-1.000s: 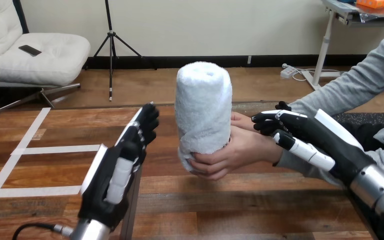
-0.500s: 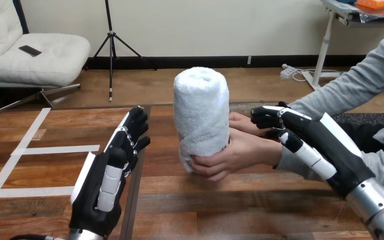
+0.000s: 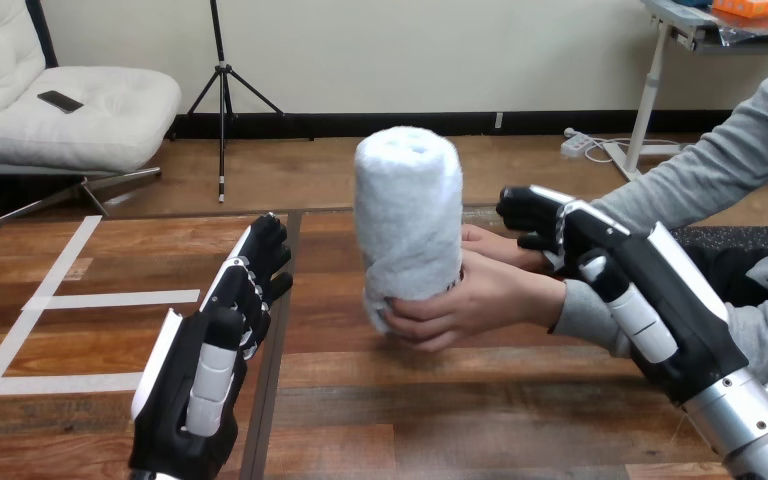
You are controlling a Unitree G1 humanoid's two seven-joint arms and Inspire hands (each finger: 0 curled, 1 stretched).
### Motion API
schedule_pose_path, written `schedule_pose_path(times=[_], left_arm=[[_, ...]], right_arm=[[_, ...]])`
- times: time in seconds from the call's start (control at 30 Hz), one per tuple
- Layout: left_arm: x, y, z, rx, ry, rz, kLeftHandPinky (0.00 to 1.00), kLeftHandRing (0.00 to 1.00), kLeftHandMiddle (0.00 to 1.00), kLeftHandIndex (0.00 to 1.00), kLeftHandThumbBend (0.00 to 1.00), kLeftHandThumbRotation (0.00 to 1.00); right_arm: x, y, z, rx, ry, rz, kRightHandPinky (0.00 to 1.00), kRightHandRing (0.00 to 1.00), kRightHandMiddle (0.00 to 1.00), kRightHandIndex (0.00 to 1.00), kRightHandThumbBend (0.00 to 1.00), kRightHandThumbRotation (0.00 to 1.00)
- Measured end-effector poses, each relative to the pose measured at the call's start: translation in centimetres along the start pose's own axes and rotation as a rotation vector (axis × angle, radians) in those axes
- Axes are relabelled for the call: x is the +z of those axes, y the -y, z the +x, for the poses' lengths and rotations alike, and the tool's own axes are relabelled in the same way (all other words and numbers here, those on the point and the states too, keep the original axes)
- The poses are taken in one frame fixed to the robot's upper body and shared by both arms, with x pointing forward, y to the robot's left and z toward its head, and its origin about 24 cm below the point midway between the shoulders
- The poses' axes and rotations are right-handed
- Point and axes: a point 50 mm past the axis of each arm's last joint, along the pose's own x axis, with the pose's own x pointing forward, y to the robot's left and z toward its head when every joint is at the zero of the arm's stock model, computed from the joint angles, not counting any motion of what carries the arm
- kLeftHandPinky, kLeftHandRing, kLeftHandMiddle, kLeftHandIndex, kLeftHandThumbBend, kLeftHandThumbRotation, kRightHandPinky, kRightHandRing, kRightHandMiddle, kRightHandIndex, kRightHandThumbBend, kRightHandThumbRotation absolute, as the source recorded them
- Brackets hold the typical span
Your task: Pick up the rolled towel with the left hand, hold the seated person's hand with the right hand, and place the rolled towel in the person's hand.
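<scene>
right robot hand (image 3: 642,282) beside person's hand (image 3: 482,300) gripping rolled towel (image 3: 408,210); contact unclear.

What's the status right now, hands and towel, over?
Left hand open, clear of the rolled towel. Rolled towel upright in the person's hand. Right hand over the person's wrist, hold unclear. Nothing in the way.

The rolled towel (image 3: 408,225) between the two robot hands is plain white, with a nubby terry surface. The left hand (image 3: 215,370) and right hand (image 3: 650,290) are black with white shells. The forearm (image 3: 745,420) behind the right hand is silver. The sleeve (image 3: 700,180) beside it is grey. The table (image 3: 440,400) under both hands is brown wood-grain planks, with white tape strips (image 3: 110,298) left of the left hand.
</scene>
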Motion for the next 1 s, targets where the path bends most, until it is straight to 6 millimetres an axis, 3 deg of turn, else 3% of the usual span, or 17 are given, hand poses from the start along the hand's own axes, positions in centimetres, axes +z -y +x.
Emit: schedule_pose_path(times=[0.5,1.0], left_arm=[[0.9,0.4,-0.4,0.025,0.052,-0.011,0.83,0.9,0.92,0.91,0.89,1.0],[2.0,1.0,-0.3,0.031,0.136,-0.014,0.82,0.9,0.91,0.89,0.85,0.99]], right_arm=[[1.9,-2.2,-0.5,-0.052,0.12,0.129,0.9,0.93,0.92,0.9,0.93,1.0],[2.3,-4.5,-2.0,-0.089,0.142,0.31,0.9,0.94,0.93,0.91,0.98,1.0]])
